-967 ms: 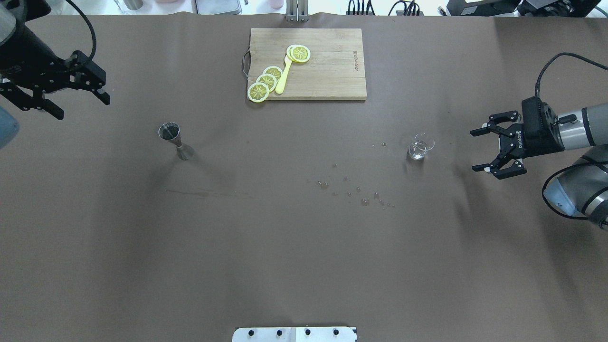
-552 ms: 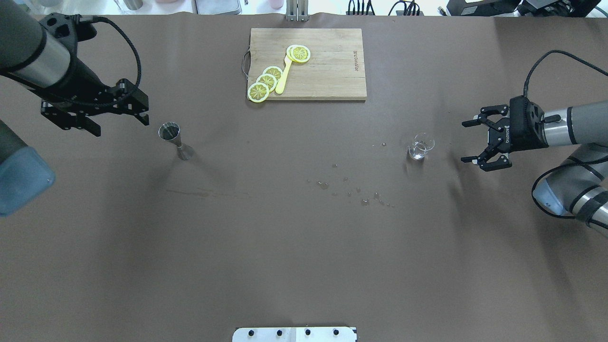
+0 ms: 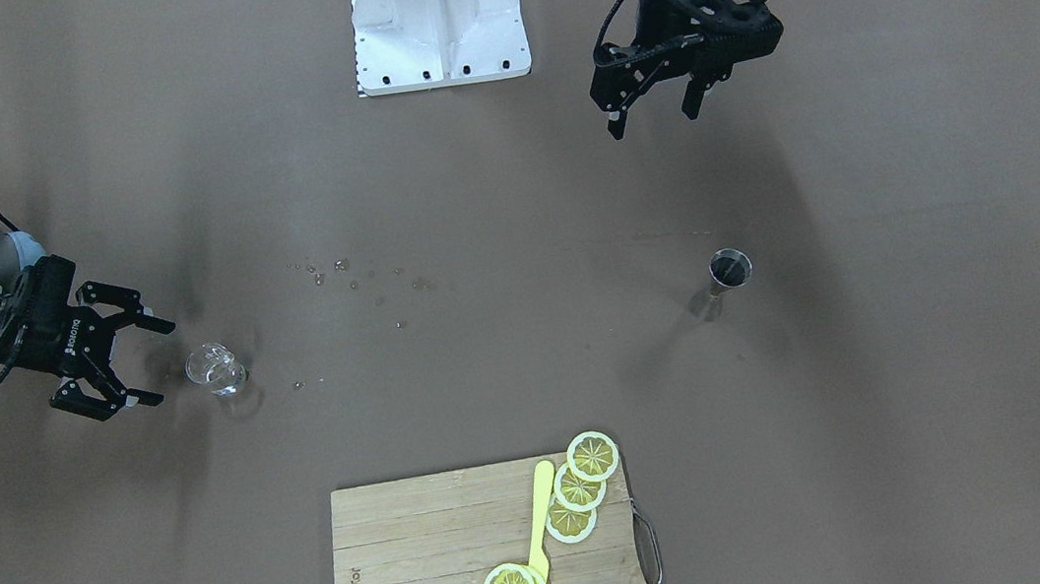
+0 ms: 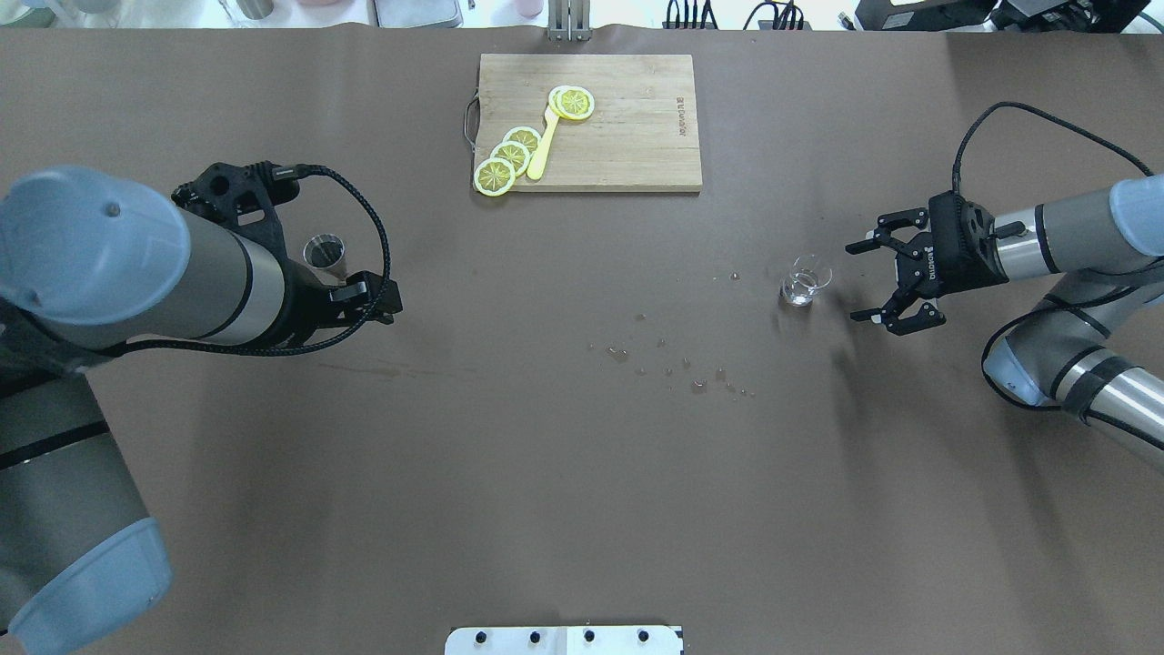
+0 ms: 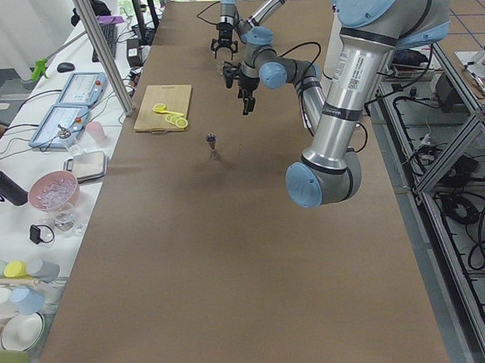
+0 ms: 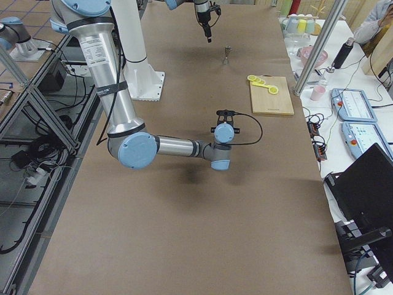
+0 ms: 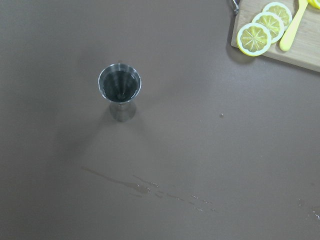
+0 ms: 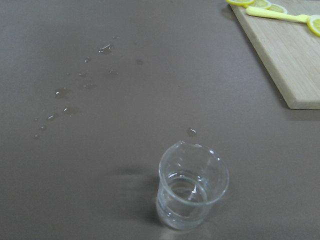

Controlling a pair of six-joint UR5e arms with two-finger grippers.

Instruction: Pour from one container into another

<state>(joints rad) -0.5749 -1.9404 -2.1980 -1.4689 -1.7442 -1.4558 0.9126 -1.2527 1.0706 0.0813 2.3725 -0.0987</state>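
Pouring has yet to begin. The left end effector (image 3: 652, 122), fingers apart and empty, hangs high over the desk (image 4: 546, 500) near the upright steel jigger (image 7: 120, 87), having swung in from the far edge. The glass beaker (image 8: 192, 192), holding a little clear liquid, stands untouched. The right end effector (image 4: 855, 282), also spread and empty, has edged closer beside it.

Right end effector (image 3: 160, 364) spread wide, just beside small clear glass beaker (image 3: 214, 369). Left end effector (image 3: 650, 122) jaws parted, apart from slim steel jigger (image 3: 731, 270). Droplets (image 3: 350, 278) on brown counter (image 3: 889, 386).
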